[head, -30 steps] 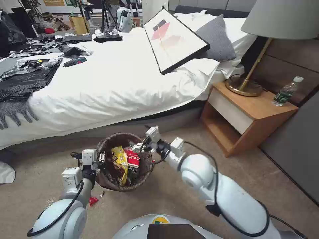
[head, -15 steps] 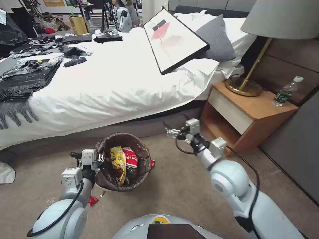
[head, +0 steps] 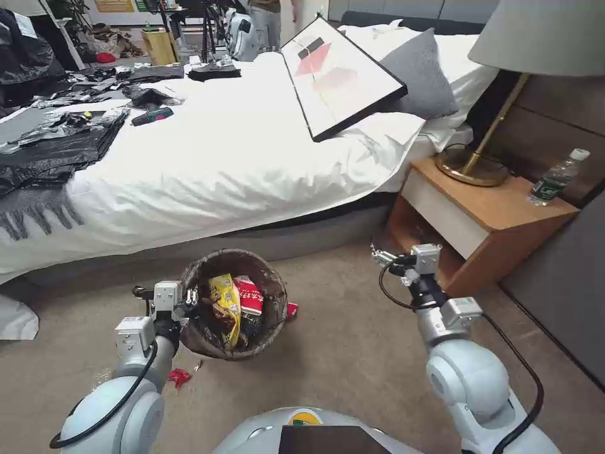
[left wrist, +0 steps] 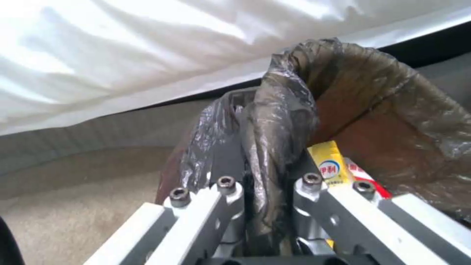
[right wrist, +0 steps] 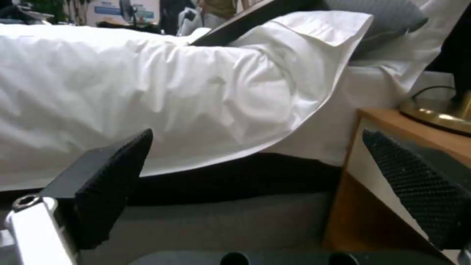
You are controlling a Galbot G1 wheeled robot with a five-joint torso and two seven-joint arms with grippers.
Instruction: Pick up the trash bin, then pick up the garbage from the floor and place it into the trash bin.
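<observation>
The trash bin (head: 272,296), lined with a crinkled dark bag, hangs tilted just above the carpet in front of the bed. My left gripper (head: 191,301) is shut on its near-left rim; in the left wrist view the fingers (left wrist: 226,186) pinch the bag-covered rim (left wrist: 277,121). Inside lie a yellow snack wrapper (head: 227,308) and a red-white carton (head: 250,296). A small red scrap of garbage (head: 178,377) lies on the floor below the bin, and another red bit (head: 292,309) sits by its right side. My right gripper (head: 381,257) is open and empty, raised near the nightstand; its black pads (right wrist: 110,180) stand wide apart.
The white bed (head: 220,164) runs across the back with a framed picture (head: 340,75) leaning on it. A wooden nightstand (head: 498,217) at right carries a lamp (head: 469,167) and an upright water bottle (head: 558,176). Open carpet lies between bin and nightstand.
My right arm swung from over the bin out to the right, toward the nightstand, with its gripper empty. The left gripper and bin stayed put. The view shifted slightly.
</observation>
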